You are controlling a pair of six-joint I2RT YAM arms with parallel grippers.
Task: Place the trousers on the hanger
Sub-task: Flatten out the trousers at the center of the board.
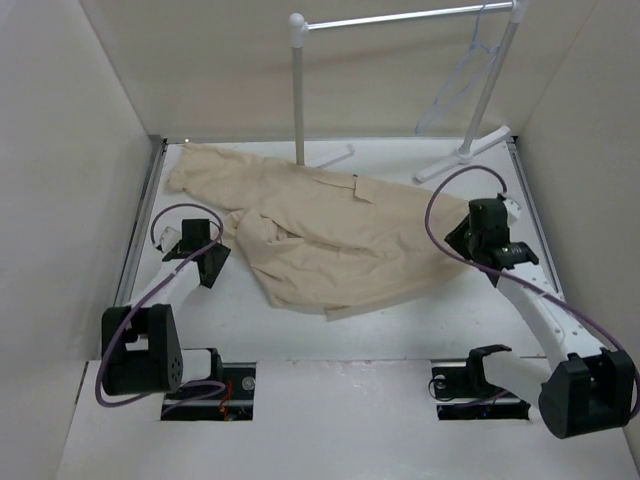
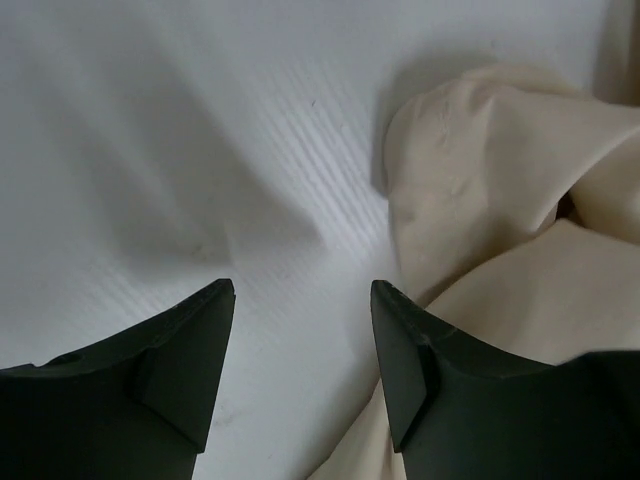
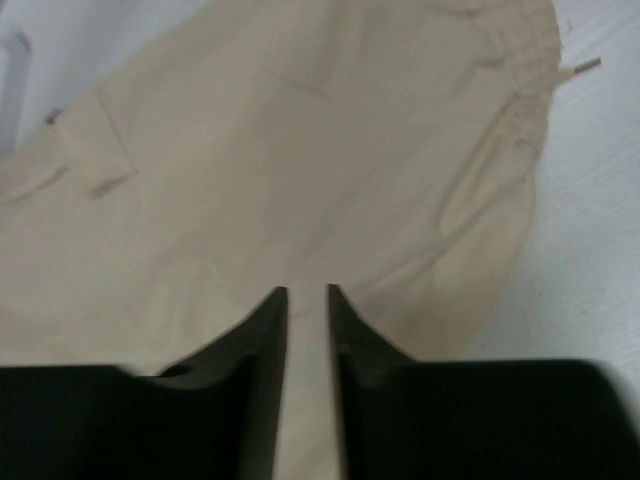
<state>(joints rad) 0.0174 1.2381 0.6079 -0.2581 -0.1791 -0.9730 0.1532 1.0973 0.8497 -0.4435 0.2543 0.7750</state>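
The beige trousers (image 1: 330, 230) lie crumpled across the middle of the white table. The pale hanger (image 1: 462, 80) hangs from the rack's rail at the back right, far from both grippers. My left gripper (image 1: 205, 262) is open and empty at the trousers' left edge. In the left wrist view it (image 2: 302, 285) is over bare table, with a bulging fold of the trousers (image 2: 480, 180) just to the right. My right gripper (image 1: 478, 240) is at the trousers' right end. In the right wrist view it (image 3: 307, 290) hovers over the trousers (image 3: 300, 150), its jaws a narrow gap apart, with the gathered waistband ahead.
A white garment rack stands at the back: its metal rail (image 1: 400, 18), a post (image 1: 298, 90) rising behind the trousers, and a foot (image 1: 465, 155) at the back right. White walls close in the table (image 1: 400, 320) on both sides.
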